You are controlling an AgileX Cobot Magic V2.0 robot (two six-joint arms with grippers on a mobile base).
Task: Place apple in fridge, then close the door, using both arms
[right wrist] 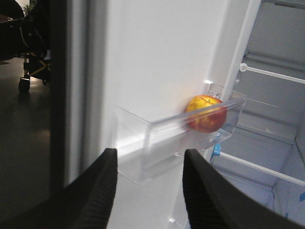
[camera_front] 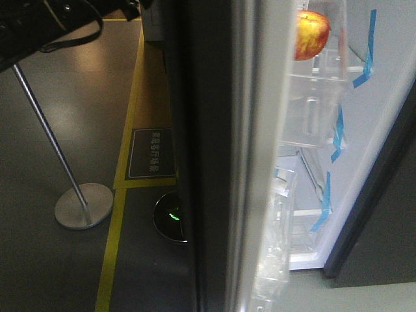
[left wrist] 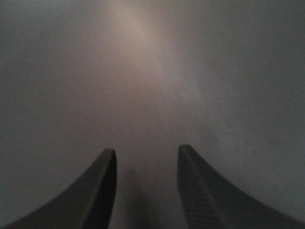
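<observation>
Right gripper [right wrist: 147, 183] jaws parted, empty; left gripper [left wrist: 145, 183] parted, empty, facing grey surface. Apple [right wrist: 206, 113] in clear bin [right wrist: 157, 143] on door [right wrist: 152, 57]: light, firm, slick, bruisable; likely stays. Door heavy, stiff; push broad outer face.

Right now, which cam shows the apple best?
Right wrist view: the apple sits whole in a clear door bin, seen through the plastic beyond the open right gripper. The front view shows it too, but partly hidden by the door's edge. The left wrist view shows only a blank grey surface.
</observation>
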